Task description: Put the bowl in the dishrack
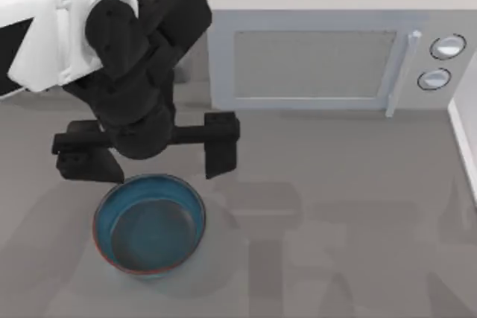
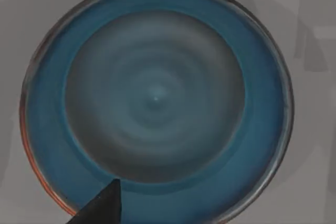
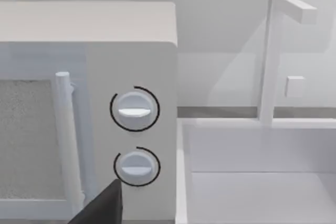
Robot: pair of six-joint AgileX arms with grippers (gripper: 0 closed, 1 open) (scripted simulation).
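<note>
Left gripper (image 1: 145,156) positioned above bowl (image 1: 149,223); fingers (image 1: 221,144) spread wide, holding nothing.

Bowl seated upright on grey bench (image 1: 335,221), left side, near edge, well apart from white microwave (image 1: 328,42) at far side. Bowl interior (image 2: 155,98) centred under left wrist camera, one dark fingertip (image 2: 102,207) over its rim. Right wrist camera faced microwave knobs (image 3: 134,109) and white sink (image 3: 257,182); right finger state: cannot tell.

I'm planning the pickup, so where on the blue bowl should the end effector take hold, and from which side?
Probably the rim, from straight above. The bowl sits upright and open on the table, so its thin wall is the one part a finger can pinch. The left end effector, open, hovers over the bowl: one finger to the left, one to the right.
</note>
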